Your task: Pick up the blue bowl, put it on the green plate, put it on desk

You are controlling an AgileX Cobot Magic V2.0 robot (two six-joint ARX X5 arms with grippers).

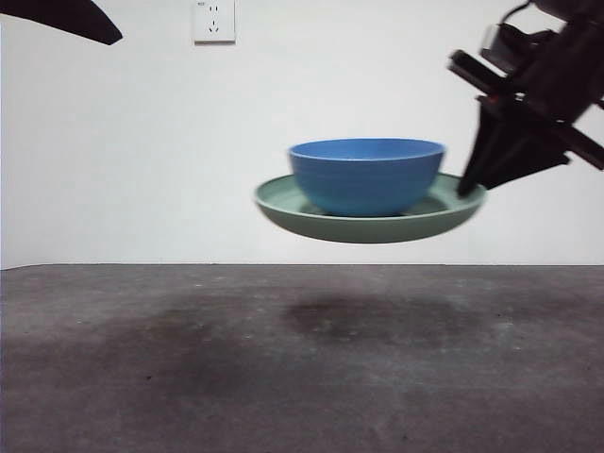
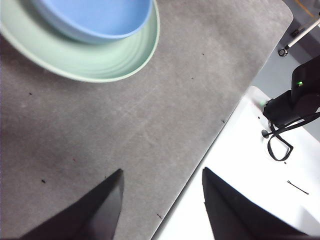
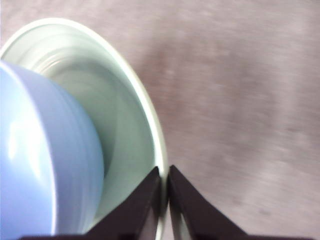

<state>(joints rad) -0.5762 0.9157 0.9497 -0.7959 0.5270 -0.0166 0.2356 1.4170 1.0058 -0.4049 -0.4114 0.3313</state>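
The blue bowl (image 1: 366, 175) sits inside the green plate (image 1: 293, 209), and both hang in the air above the desk (image 1: 283, 368). My right gripper (image 1: 469, 186) comes down from the upper right and is shut on the plate's right rim (image 3: 161, 155); the right wrist view shows the rim pinched between its two black jaws (image 3: 164, 187), with the bowl (image 3: 45, 165) beside them. My left gripper (image 2: 161, 200) is open and holds nothing, hovering over the desk's edge away from the plate (image 2: 80, 60) and bowl (image 2: 95, 17).
A dark shadow (image 1: 377, 316) lies on the desk under the lifted plate. A white wall with a socket (image 1: 214, 19) stands behind. The left wrist view shows the desk's edge (image 2: 200, 160), a white surface and black equipment (image 2: 295, 100) beyond it.
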